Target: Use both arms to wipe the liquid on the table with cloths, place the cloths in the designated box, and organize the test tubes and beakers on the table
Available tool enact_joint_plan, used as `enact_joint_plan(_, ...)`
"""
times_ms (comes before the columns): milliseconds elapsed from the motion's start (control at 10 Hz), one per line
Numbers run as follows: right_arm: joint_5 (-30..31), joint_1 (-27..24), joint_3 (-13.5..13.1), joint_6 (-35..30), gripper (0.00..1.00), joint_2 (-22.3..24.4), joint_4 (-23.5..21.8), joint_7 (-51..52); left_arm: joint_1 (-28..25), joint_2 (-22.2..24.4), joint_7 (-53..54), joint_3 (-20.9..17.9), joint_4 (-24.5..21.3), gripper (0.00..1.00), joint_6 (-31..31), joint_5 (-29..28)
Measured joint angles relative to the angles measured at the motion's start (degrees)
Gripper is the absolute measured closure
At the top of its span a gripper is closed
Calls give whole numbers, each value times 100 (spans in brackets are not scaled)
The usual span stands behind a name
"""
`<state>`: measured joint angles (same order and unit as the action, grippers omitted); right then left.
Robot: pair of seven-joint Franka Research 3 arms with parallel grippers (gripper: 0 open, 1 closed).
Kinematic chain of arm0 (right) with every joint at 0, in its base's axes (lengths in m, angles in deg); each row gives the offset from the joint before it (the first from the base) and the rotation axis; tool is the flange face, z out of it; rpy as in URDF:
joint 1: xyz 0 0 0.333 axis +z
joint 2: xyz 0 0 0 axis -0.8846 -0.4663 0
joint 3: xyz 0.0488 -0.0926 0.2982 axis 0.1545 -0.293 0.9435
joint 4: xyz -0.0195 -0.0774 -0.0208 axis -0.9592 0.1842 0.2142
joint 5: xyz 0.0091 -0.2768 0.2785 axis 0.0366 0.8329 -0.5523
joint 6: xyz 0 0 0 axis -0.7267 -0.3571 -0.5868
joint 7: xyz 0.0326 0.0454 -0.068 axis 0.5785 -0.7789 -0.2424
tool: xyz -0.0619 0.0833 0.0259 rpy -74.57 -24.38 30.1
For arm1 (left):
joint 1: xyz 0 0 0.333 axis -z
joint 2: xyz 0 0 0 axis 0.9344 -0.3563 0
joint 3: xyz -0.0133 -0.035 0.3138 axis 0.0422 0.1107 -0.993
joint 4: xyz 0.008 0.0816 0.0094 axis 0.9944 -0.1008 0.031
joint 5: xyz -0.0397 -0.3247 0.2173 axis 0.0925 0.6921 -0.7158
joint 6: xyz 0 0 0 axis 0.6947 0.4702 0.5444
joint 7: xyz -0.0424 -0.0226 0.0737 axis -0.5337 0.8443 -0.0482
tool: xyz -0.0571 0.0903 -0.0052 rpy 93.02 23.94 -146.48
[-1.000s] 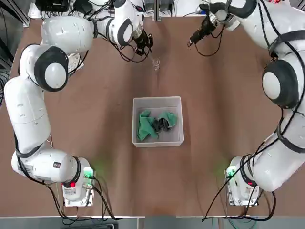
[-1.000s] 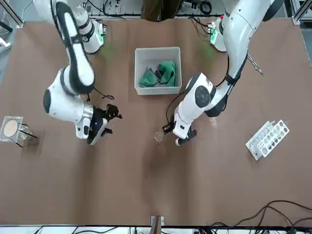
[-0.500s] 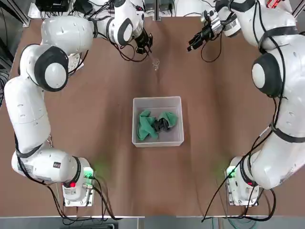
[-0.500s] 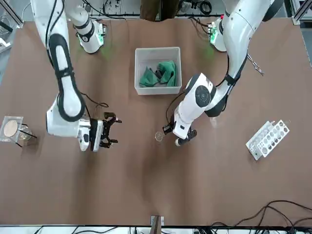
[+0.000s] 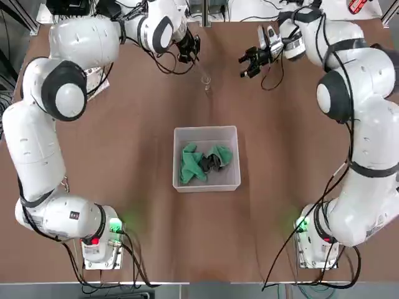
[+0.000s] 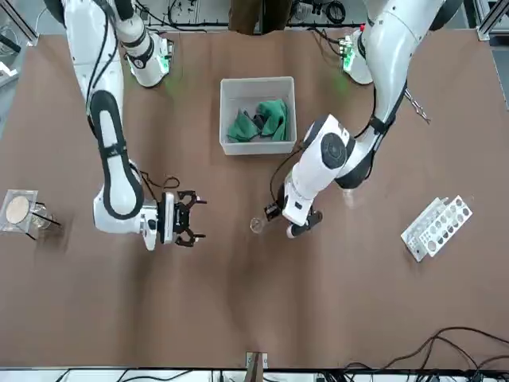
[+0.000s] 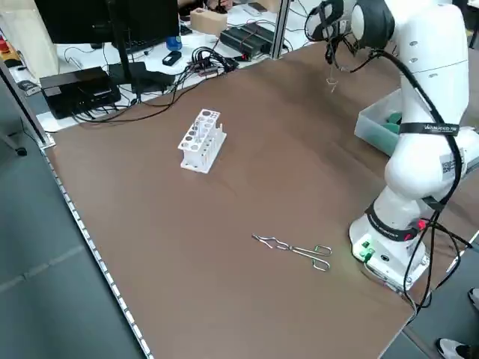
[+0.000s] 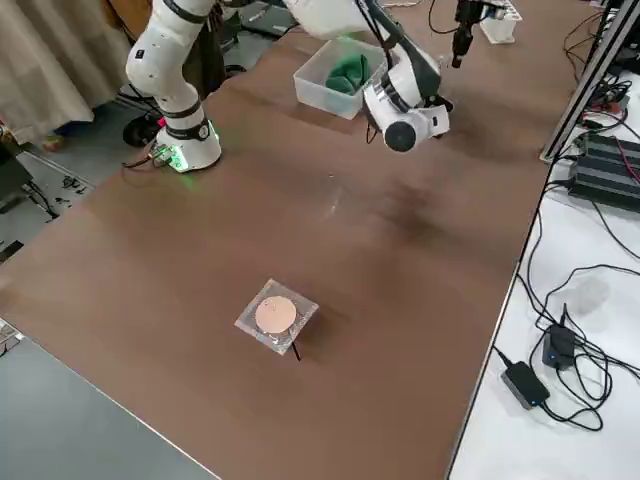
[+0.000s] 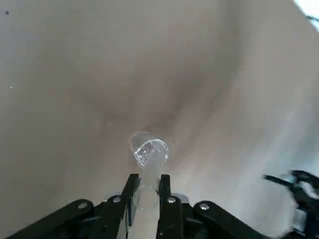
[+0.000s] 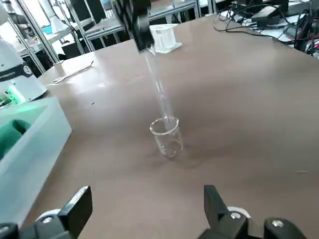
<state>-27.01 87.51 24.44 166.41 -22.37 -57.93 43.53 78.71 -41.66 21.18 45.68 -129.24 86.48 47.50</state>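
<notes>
My left gripper (image 5: 192, 53) is out over the table, shut on a clear test tube (image 9: 149, 152). The tube (image 10: 157, 84) slants down and its lower end sits in the mouth of a small glass beaker (image 10: 167, 136) standing upright on the table (image 5: 124, 156). In the front view the beaker (image 6: 257, 225) is just beside the left gripper (image 6: 298, 227). My right gripper (image 5: 249, 62) hovers open a short way off, facing the beaker, with nothing between its fingers. Two green cloths (image 5: 202, 163) lie bunched in the white box (image 5: 176, 159) at mid-table.
A white rack with round holes (image 6: 437, 227) stands toward the table's left side, with metal tongs (image 7: 296, 249) lying nearer the left arm's base. A small square dish with a tan disc (image 6: 17, 208) sits near the table's right edge.
The right gripper has swung in toward the beaker and turned to face it. The left gripper has risen slightly with the tube.
</notes>
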Motion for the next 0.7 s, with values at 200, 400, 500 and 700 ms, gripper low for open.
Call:
enact_joint_plan(200, -728, 2, 120, -302, 1, -590, 93, 899, 28, 420, -151, 12, 4, 79, -415, 0)
enact_joint_plan(400, -986, 12, 561, -332, 1, -1047, 376, 1355, -3, 875, -180, -31, 2, 79, -1039, 0)
enact_joint_plan(500, -1248, 72, 724, -315, 1, -1218, 521, 1599, -52, 1073, -177, -100, -2, 79, -1322, -2)
enact_joint_plan(700, -1704, 325, 789, -118, 1, -1530, 908, 1966, -103, 1354, -70, -493, -13, 79, -1934, -5)
